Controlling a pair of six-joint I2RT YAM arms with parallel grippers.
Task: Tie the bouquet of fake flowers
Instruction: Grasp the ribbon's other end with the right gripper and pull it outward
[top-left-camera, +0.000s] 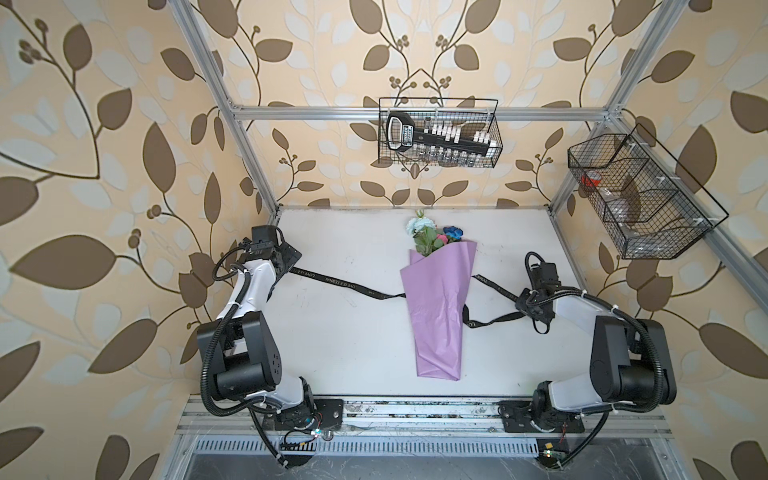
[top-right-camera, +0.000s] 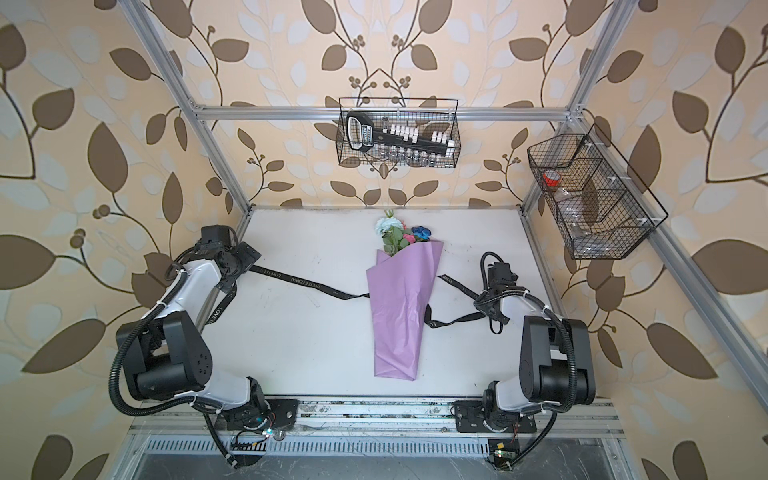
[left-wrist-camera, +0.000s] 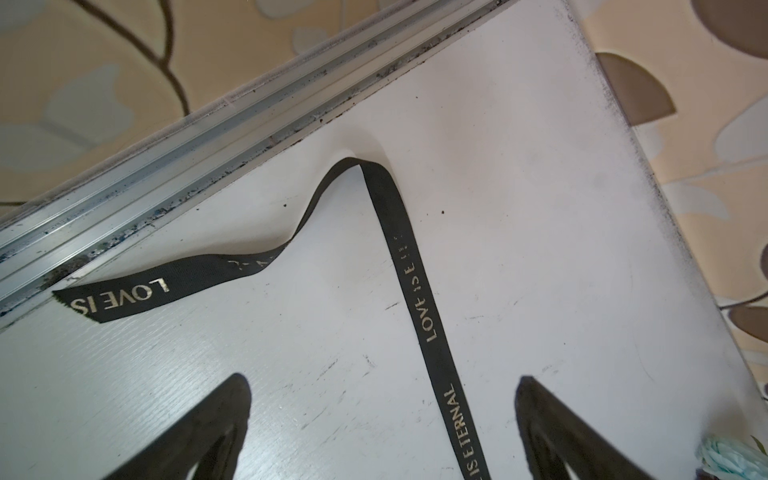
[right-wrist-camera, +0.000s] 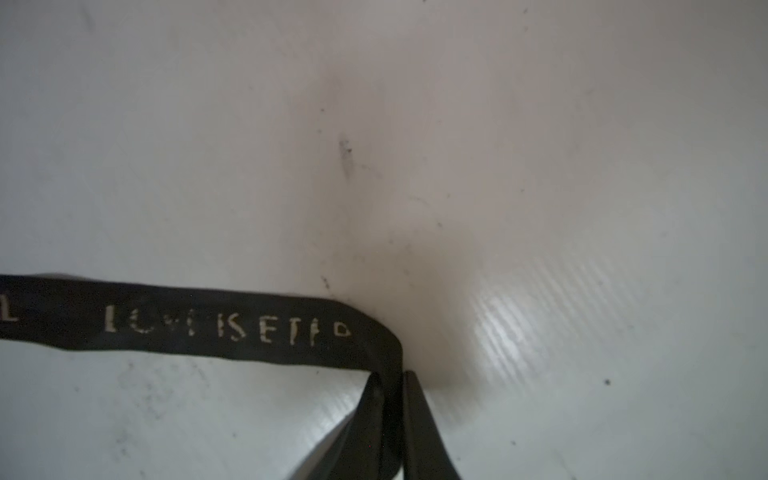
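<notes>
Writing on ribbon: the black ribbon (top-left-camera: 332, 282) carries pale capitals reading "LOVE IS ETERNAL", repeated along it. In the left wrist view its cut end reads "LOVE IS".
Other labels: the black tool in the back basket has a label too small to read.
Counts: one bouquet (top-left-camera: 436, 299), one ribbon, two arms, two wire baskets, one on the back wall (top-left-camera: 390, 158) and one on the right wall (top-left-camera: 665, 232). The blooms are pale blue, pink and dark blue.
Bouquet place: flat on the middle of the white worktop (top-left-camera: 353, 353) between the arms, with the blooms toward the back wall and the lilac wrap's narrow end toward the front rail.
Ribbon path: it meets the wrap's left edge and shows again on the wrap's right side.
Left arm: elbow folded, wrist reaching toward the back left corner.
Left end effector (left-wrist-camera: 382, 379): fingers wide apart, a ribbon strand lying on the worktop between them, ungripped.
Right arm: forearm angled inward, wrist low, just right of the bouquet.
Right end effector (right-wrist-camera: 390, 376): fingers together, clamped on the ribbon at a fold.
</notes>
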